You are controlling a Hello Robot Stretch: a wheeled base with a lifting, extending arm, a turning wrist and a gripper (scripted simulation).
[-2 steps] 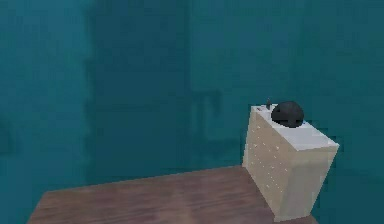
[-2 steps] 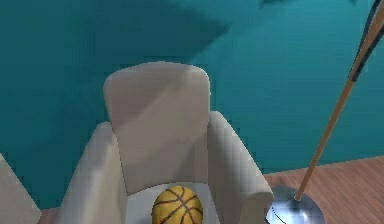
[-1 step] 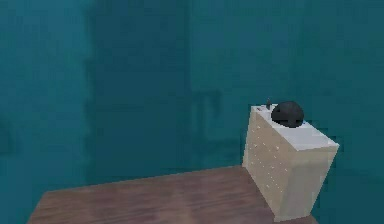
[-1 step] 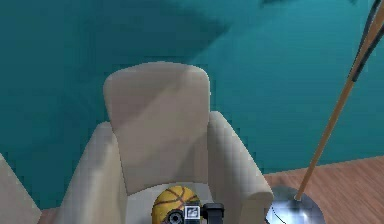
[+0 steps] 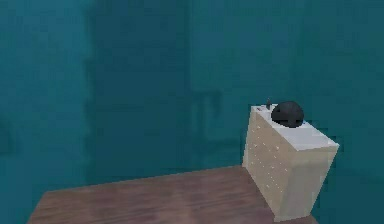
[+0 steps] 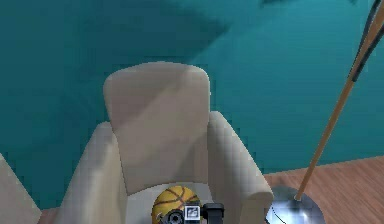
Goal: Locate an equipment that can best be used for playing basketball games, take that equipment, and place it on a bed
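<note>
1. Fwd view: a pale cabinet (image 5: 288, 165) stood on the wood floor (image 5: 150, 195) close to the teal wall (image 5: 120, 80), tucked to the view's right, prob. to keep the floor free.
2. A dark round thing (image 5: 287, 113) sat on the cabinet's top. It was too small to name, maybe an ornament.
3. Arm side view: the ball (image 6: 167, 200), orange w/ dark seams, lay on the seat of the armchair (image 6: 160, 110). It sat cradled btw the arms & back, which I'd judge kept it from rolling off.
4. The ball's lower part & the chair's front were cut off by the bottom edge.
5. The gripper (image 6: 190, 214) was down at the ball, placed for a grab, I'd say. W/ the ball on the seat at or behind it, I couldn't tell whether it held anything, how its fingers stood, or whether they touched the ball.
6. A lamp (image 6: 293, 210) w/ a metal base stood just beside the chair at the view's right. Its pole ran out at the top edge, so the head was hidden.
</note>
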